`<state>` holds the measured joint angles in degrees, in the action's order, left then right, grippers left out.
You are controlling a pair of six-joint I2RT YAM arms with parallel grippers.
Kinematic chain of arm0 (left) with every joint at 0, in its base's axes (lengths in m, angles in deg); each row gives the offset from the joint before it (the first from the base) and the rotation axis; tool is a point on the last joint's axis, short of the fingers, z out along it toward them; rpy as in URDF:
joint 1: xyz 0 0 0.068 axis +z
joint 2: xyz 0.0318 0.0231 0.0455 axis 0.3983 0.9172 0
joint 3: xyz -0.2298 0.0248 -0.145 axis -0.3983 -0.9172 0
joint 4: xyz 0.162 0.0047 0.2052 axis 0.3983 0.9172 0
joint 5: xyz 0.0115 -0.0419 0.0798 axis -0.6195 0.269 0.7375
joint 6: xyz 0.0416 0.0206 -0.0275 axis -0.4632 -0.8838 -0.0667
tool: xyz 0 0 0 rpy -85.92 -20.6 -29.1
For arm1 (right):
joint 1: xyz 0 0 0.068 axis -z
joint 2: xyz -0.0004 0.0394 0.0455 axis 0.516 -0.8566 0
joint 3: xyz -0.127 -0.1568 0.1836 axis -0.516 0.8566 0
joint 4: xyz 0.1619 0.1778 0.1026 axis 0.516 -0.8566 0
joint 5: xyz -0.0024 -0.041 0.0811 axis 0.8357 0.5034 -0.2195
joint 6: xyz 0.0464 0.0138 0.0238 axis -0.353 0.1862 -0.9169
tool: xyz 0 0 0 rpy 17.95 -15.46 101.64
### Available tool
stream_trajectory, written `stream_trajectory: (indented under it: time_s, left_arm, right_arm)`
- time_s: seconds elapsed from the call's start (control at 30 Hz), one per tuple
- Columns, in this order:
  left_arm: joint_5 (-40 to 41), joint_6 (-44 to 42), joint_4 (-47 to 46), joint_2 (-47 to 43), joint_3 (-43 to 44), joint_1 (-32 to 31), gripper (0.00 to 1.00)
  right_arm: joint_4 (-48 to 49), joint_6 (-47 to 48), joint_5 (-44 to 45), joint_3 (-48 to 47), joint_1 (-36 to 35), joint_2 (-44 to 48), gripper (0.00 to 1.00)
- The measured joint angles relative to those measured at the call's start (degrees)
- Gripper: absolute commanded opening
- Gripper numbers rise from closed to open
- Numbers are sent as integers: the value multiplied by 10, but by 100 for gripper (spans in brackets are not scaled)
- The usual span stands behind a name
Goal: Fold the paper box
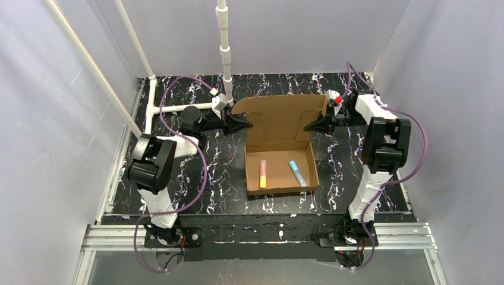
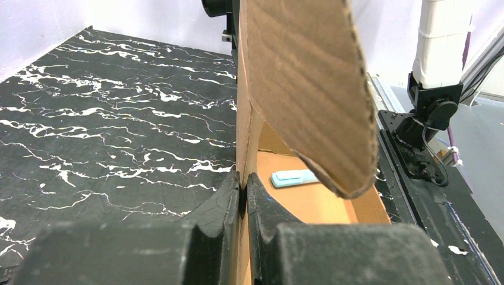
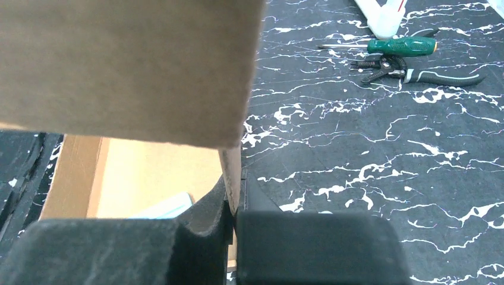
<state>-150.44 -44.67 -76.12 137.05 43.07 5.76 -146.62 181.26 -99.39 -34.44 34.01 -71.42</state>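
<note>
- The left gripper (image 2: 243,189) has its black fingers (image 2: 221,202) clenched on the left edge of the raised lid of the shallow, plain brown corrugated-cardboard paper box (image 1: 279,127). A rounded side flap (image 2: 309,89) rises just above them.
- The right gripper (image 3: 233,205) is clamped on the lid's right edge, with cardboard pinched between its fingers.
- The paper box sits mid-way across the black, white-veined marble-pattern table (image 1: 214,172). Its tray is nearest the arm bases and its lid is up at the far side.
- A yellow-and-pink marker (image 1: 262,173) and a light blue marker (image 1: 298,173) lie apart inside the tray.
- Beyond the right gripper, a green-handled screwdriver (image 3: 401,46) and dark-handled pliers (image 3: 389,64) lie on the table.
</note>
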Motion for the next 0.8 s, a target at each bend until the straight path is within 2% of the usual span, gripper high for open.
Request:
stream_trajectory:
  time_s: [0.2, 0.27, 0.37, 0.43, 0.5, 0.7, 0.8]
  left_arm:
    - [0, 0, 2, 2, 1, 0, 2]
    - [0, 2, 3, 2, 1, 1, 15]
    - [0, 7, 6, 6, 7, 2, 29]
    - [2, 15, 9, 11, 17, 2, 34]
    - [1, 29, 9, 16, 32, 2, 35]
    - [-4, 60, 3, 16, 43, 2, 35]
    - [-6, 62, 0, 7, 19, 2, 35]
  right_arm:
    - [-6, 14, 3, 0, 0, 0, 1]
    - [-9, 19, 6, 0, 0, 0, 1]
    - [-13, 23, 11, 0, 1, 2, 1]
    - [-14, 25, 22, -2, 0, 3, 1]
    - [-10, 23, 35, -5, 0, 4, 2]
    - [42, -9, 61, 18, -1, 51, 23]
    - [64, -19, 83, 50, -1, 95, 27]
